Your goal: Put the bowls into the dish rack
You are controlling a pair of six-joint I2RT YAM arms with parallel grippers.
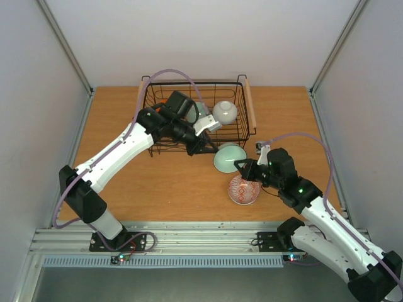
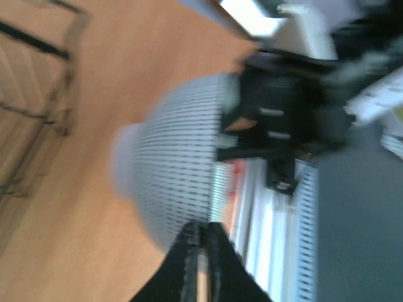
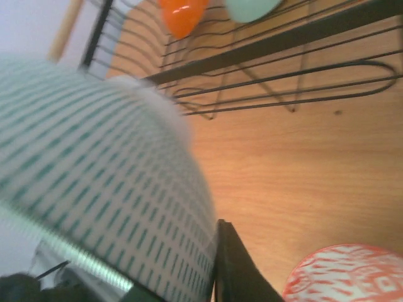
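A pale mint bowl (image 1: 229, 157) with teal dashes on its outer wall is held off the table, just in front of the dish rack (image 1: 249, 133). My left gripper (image 1: 211, 150) is shut on its left rim; in the left wrist view the fingers (image 2: 189, 251) pinch the bowl (image 2: 176, 176). My right gripper (image 1: 242, 167) is at its near right rim. In the right wrist view one finger (image 3: 236, 267) presses the bowl's (image 3: 94, 189) outer wall and the other is hidden. A red-and-white patterned bowl (image 1: 244, 189) sits on the table. A white bowl (image 1: 225, 112) is in the rack.
A second mint bowl (image 3: 252, 7) and an orange bowl (image 3: 182, 16) lie in the rack (image 3: 283, 41). The red-and-white bowl (image 3: 346, 274) lies close under my right wrist. The rack's wooden handle (image 1: 249, 100) is at its right side. White walls enclose the table.
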